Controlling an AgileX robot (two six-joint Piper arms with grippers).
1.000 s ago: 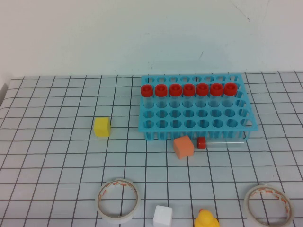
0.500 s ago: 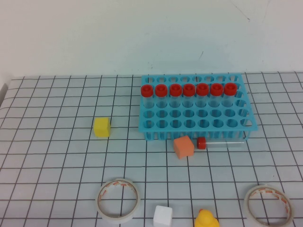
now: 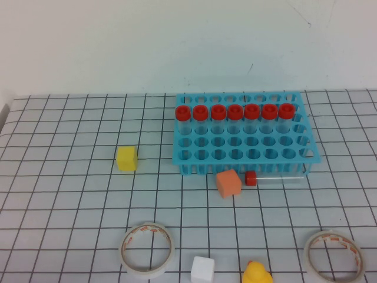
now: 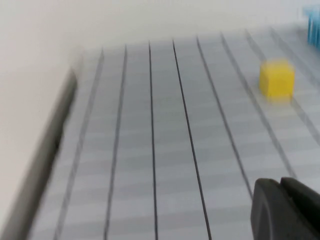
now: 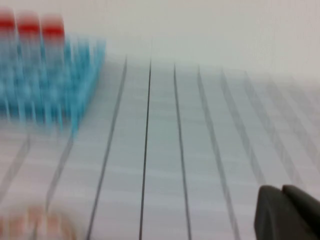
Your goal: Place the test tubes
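Lying flat on the table (image 3: 59,177): one loose test tube (image 3: 274,178), red cap toward the left, just near of the blue rack (image 3: 241,147) and along its front wall. Touching or almost touching an orange block (image 3: 228,183) at the cap end; cannot tell which. Standing upright in one row toward the far side of the rack: seven tubes (image 3: 235,112) with red caps.

Cannot place the loose tube closely against either hand, since neither hand shows from above. Well apart from both, as far as the wrist cameras tell.

Left hand (image 4: 281,186): held low over the left part of the table, pointing toward the far edge, with a yellow block (image 4: 276,78) well ahead of it. Fingers pressed together, holding nothing, touching nothing.

Right hand (image 5: 281,192): also held low over the table, pointing toward the far wall, the rack's end and three red caps ahead of it. Fingers together too, clamped on nothing.

Elsewhere along the near edge: a tape roll (image 3: 147,229) at left, a second roll (image 3: 333,236) at right, and between them a white block (image 3: 202,269) beside a yellow duck (image 3: 257,274).
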